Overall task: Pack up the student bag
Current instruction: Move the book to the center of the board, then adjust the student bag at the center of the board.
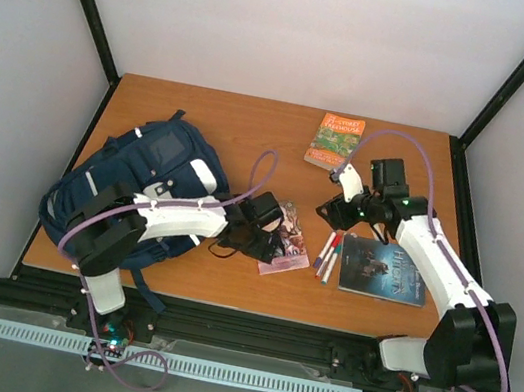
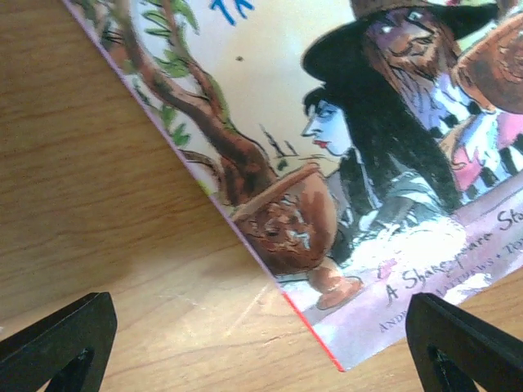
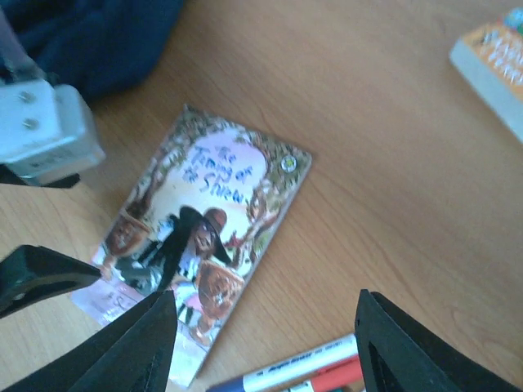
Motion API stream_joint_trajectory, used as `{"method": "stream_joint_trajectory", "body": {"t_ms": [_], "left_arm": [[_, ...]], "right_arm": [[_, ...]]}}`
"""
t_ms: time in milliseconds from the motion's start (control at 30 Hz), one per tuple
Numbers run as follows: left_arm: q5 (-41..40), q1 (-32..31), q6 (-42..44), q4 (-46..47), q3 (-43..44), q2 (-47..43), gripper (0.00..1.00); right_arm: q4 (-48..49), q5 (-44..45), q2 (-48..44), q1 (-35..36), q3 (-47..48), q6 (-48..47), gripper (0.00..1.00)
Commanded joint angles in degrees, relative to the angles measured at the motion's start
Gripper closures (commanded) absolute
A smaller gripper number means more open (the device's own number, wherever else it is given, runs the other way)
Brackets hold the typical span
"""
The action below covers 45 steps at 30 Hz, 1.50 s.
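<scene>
The large navy-blue fabric backpack [image 1: 148,151] with thin white stripes lies on the left part of the brown wooden table [image 1: 254,124], its near side partly covered by the left arm; the pictures do not show whether it is unzipped.

Just right of it, near the table's middle, lies a thin illustrated paperback [image 1: 287,239] with a pale pink border and a picture of a man in a black hat and a dark-haired woman. The left gripper [image 2: 258,327] is low over this paperback's lower corner with its black fingers [image 2: 57,343] spread as wide as they go; the corner lies between them and nothing is held. Whether the fingers touch the table I cannot tell.

The right gripper [image 3: 265,302] hangs above the paperback's right side, fingers well apart and empty. Below it a small bunch of white-barrelled markers [image 1: 330,255] with red and blue caps lies just beside a dark-covered book [image 1: 386,270] on the near right. An orange-covered book [image 1: 336,141] lies at the far edge, well apart from the rest.
</scene>
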Motion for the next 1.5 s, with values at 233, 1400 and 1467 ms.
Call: {"method": "stream_joint_trajectory", "body": {"t_ms": [233, 1400, 1467], "left_arm": [[4.5, 6.3, 3.7, 1.9, 3.7, 4.1, 0.0], [-28.4, 6.2, 4.0, -28.6, 8.4, -4.5, 0.24], [-27.9, 6.2, 4.9, -28.5, 7.8, -3.5, 0.27]], "right_arm": [[7.7, -2.6, -10.9, -3.9, -10.4, -4.5, 0.38], [6.8, -7.8, -12.6, -6.1, -9.9, -5.2, 0.39], [6.8, -7.7, -12.4, -6.1, -9.9, -5.2, 0.39]]}}
